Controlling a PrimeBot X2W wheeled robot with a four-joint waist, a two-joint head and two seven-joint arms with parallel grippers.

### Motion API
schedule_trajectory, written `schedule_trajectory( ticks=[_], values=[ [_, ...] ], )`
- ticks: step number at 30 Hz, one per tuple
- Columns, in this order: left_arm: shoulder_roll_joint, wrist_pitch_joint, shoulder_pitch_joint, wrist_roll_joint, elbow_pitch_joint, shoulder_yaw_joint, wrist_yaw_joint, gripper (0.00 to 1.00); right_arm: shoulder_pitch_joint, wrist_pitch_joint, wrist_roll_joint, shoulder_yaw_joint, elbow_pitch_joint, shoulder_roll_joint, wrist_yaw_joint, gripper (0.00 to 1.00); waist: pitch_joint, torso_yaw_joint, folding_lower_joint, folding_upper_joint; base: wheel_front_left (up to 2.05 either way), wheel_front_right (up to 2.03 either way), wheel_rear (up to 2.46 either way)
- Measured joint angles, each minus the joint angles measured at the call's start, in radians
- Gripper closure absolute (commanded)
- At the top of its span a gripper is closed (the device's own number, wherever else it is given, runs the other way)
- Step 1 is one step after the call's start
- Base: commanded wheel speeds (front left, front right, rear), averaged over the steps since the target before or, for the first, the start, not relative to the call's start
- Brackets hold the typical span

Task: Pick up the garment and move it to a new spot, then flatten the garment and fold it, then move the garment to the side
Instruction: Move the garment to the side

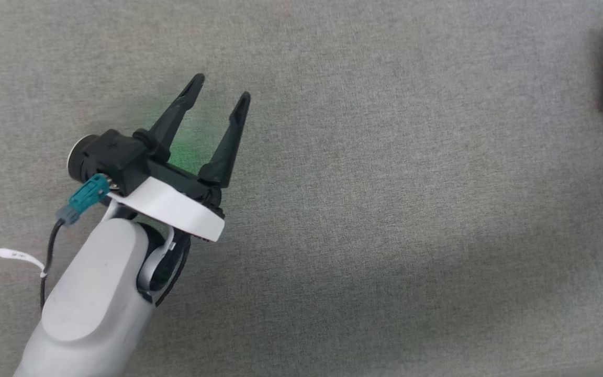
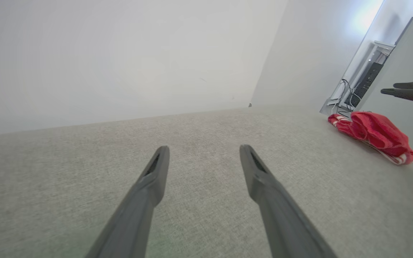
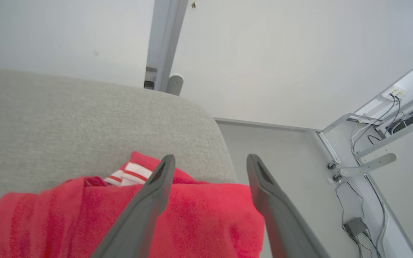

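- The left gripper (image 1: 220,88) hangs over a bare grey surface (image 1: 385,209), fingers parted, nothing between them.
- The right gripper (image 3: 210,157) has its fingers spread wide just above the shirt (image 3: 199,215), gripping nothing.
- The shirt lies bunched at the surface's right edge by a rounded corner, well apart from the left gripper.
- Its red-white striped trim (image 3: 129,173) shows.
- A white tag (image 1: 16,255) on the left arm's cable is too small to read.
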Motion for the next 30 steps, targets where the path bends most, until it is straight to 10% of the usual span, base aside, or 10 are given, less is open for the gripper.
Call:
schedule_trajectory(
  ticks=[12,30],
  values=[
    [-0.005,0.0,0.088,0.013,-0.022,0.116,0.0,0.0,0.105,-0.077,-0.004,-0.034,-0.142,0.087,0.0,0.0,-0.077,0.023,-0.0001,0.0,0.0,0.0,0.0],
    [-0.032,0.0,0.301,0.134,-0.083,0.326,0.0,0.0,0.514,-0.078,-0.171,-0.342,-0.58,0.218,0.0,0.0,-0.201,0.071,0.0,0.0,0.0,0.0,0.0]
  ],
)
